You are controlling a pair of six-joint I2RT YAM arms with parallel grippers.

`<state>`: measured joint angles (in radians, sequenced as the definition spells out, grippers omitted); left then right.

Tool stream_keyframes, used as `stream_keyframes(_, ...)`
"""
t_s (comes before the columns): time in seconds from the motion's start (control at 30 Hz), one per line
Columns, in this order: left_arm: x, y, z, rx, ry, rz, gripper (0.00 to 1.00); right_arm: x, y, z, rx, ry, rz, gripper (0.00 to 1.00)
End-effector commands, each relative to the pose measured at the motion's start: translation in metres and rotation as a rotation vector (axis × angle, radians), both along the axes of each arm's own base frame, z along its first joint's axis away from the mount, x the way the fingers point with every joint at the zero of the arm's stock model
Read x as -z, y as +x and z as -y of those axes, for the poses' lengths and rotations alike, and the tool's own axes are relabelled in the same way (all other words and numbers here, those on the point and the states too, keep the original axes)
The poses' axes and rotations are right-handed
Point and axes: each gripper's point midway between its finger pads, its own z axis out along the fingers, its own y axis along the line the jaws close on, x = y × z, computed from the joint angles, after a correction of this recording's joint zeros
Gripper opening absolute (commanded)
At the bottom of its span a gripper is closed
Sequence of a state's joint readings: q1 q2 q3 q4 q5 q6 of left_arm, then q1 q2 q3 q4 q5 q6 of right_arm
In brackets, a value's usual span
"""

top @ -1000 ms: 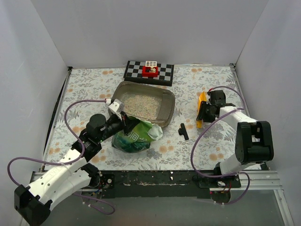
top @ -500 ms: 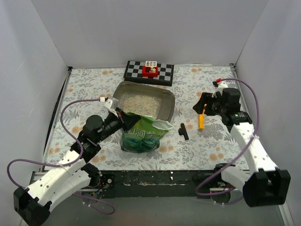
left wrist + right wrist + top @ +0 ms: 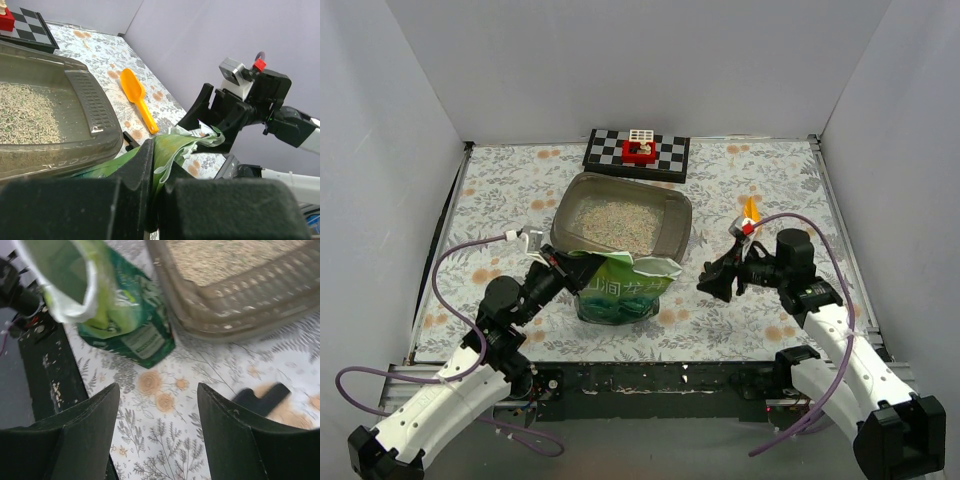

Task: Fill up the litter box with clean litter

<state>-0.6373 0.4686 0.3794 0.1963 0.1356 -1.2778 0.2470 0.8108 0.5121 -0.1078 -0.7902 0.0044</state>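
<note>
The grey-brown litter box (image 3: 675, 232) sits mid-table with pale clean litter (image 3: 615, 225) spread over its floor; both show in the left wrist view (image 3: 97, 107), (image 3: 22, 120) and the right wrist view (image 3: 250, 295), (image 3: 220, 255). A glossy green bag (image 3: 620, 292) stands upright just in front of the box, its mouth open (image 3: 65, 280). My left gripper (image 3: 578, 268) is shut on the bag's top left edge (image 3: 175, 147). My right gripper (image 3: 715, 280) is open and empty, well above the table to the right of the bag (image 3: 159, 390).
A yellow-orange scoop (image 3: 137, 97) lies on the table right of the box, mostly hidden behind my right arm in the top view (image 3: 750, 209). A small black piece (image 3: 262, 397) lies by my right fingers. A checkered board (image 3: 665, 153) with a red block stands behind the box.
My right gripper has left the scoop and swung left and nearer, up toward the bag. My left arm has drawn back and the bag now stands more upright.
</note>
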Motion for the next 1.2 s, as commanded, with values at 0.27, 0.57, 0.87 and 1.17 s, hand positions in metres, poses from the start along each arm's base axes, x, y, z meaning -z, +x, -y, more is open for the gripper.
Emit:
stream_keyframes(0.27, -0.034, -0.001, -0.011, -0.046, -0.160, 0.026, 0.00, -0.026, -0.020, -0.060, -0.381, 0.035, 0.366, 0.66)
stream_keyframes(0.57, -0.030, -0.003, -0.014, -0.050, -0.159, -0.002, 0.00, -0.046, -0.008, -0.073, -0.399, 0.122, 0.489, 0.66)
stream_keyframes(0.87, -0.026, -0.002, -0.015, -0.061, -0.165, -0.031, 0.00, -0.058, -0.020, -0.091, -0.474, 0.237, 0.493, 0.64)
stream_keyframes(1.17, -0.025, 0.000, -0.016, -0.073, -0.155, -0.041, 0.00, -0.059, -0.029, -0.102, -0.527, 0.309, 0.429, 0.34)
